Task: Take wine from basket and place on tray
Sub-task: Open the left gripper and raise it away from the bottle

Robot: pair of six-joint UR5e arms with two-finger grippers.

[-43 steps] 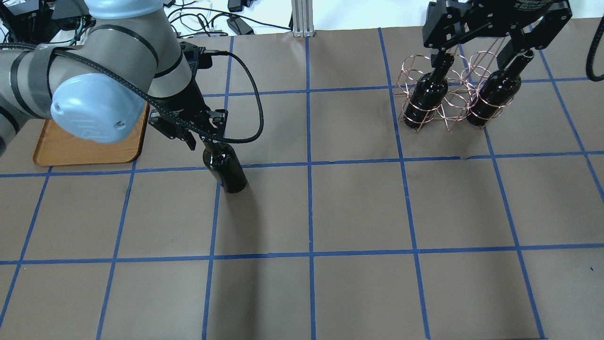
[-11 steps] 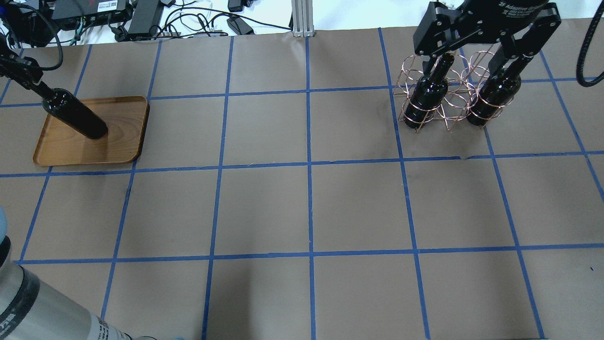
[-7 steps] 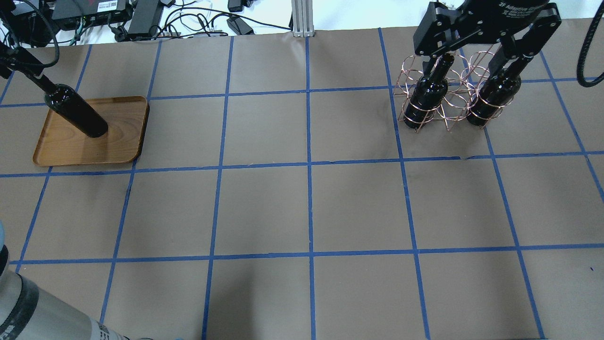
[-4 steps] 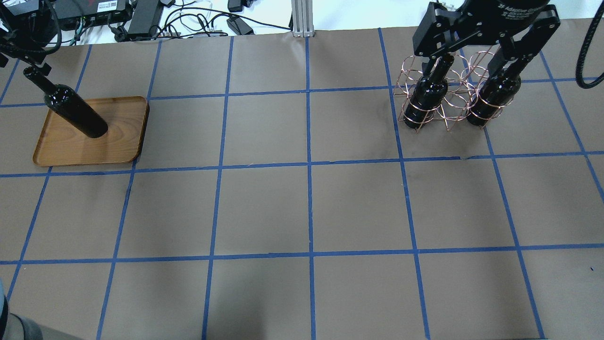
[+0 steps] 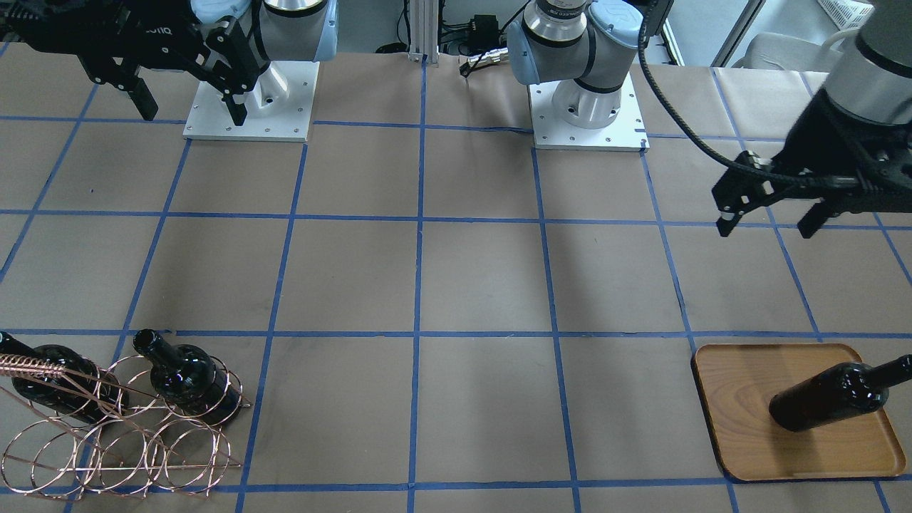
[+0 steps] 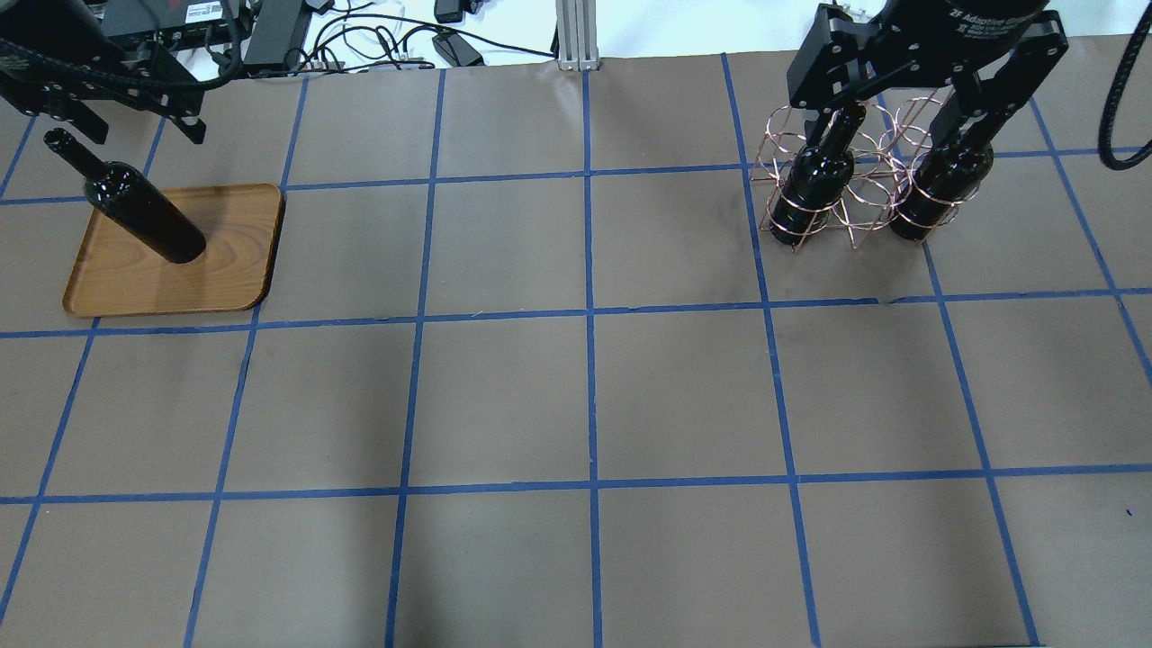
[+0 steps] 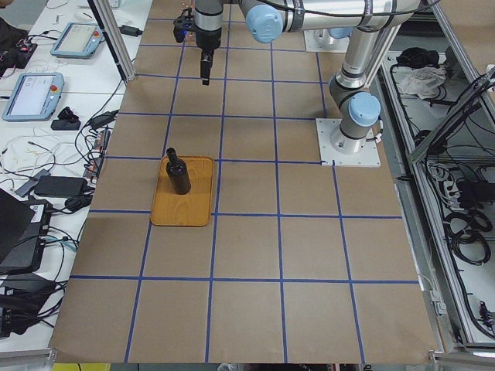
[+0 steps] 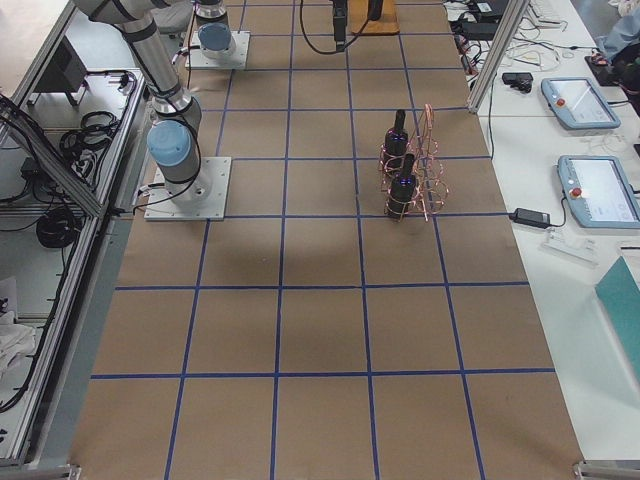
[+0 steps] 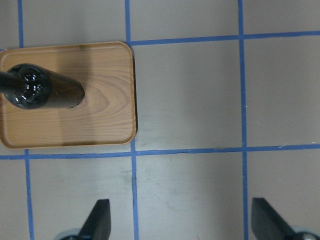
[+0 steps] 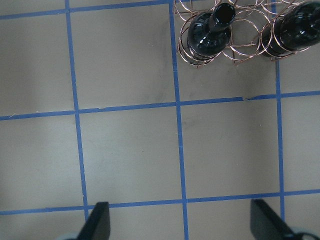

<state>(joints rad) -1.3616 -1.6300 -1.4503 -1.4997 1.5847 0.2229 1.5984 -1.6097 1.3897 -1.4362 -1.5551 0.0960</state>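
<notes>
One black wine bottle (image 6: 144,214) stands upright on the wooden tray (image 6: 225,270) at the table's far left; it also shows in the front view (image 5: 826,395) and the left wrist view (image 9: 42,92). My left gripper (image 6: 144,133) is open and empty, raised above the table and apart from the bottle (image 5: 766,226). Two more bottles (image 6: 805,189) (image 6: 936,184) stand in the copper wire basket (image 6: 855,193) at the far right. My right gripper (image 6: 900,112) is open and empty, high above the table, on my side of the basket (image 10: 240,35).
Brown paper with a blue tape grid covers the table. The two arm bases (image 5: 588,107) (image 5: 253,100) are bolted at the robot's edge. Cables and boxes (image 6: 270,27) lie past the far edge.
My left gripper carried the bottle to the tray, set it upright, opened and let go of the neck, then rose and drew away. The right arm has barely moved.
</notes>
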